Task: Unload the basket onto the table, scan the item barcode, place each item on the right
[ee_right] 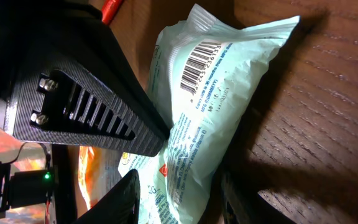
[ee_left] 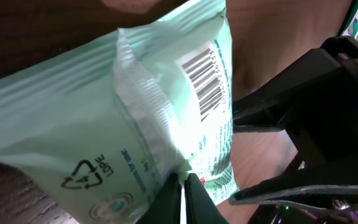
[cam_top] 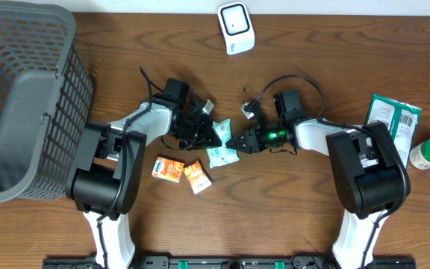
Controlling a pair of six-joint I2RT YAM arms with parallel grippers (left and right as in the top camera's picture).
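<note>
Left fingers (ee_left: 199,202) are seen pressed together, pinching the lower edge of a pale green plastic packet (ee_left: 92,124). Right fingers (ee_right: 124,198) are held apart, one on each side of the packet's middle. The packet is found mid-way between the arms on the brown wooden surface (cam_top: 312,45), its black barcode (ee_right: 199,59) exposed. Small orange packets (cam_top: 169,169) are noted just beside it, and a white rounded scanner unit (cam_top: 235,28) well apart.

From above, the left gripper (cam_top: 216,137) and right gripper (cam_top: 231,140) cover the middle of the green packet (cam_top: 220,155), and the print on it is too small to read. The basket (cam_top: 69,82) runs off the left edge. In the left wrist view, the packet's left side and bottom are cut off.
</note>
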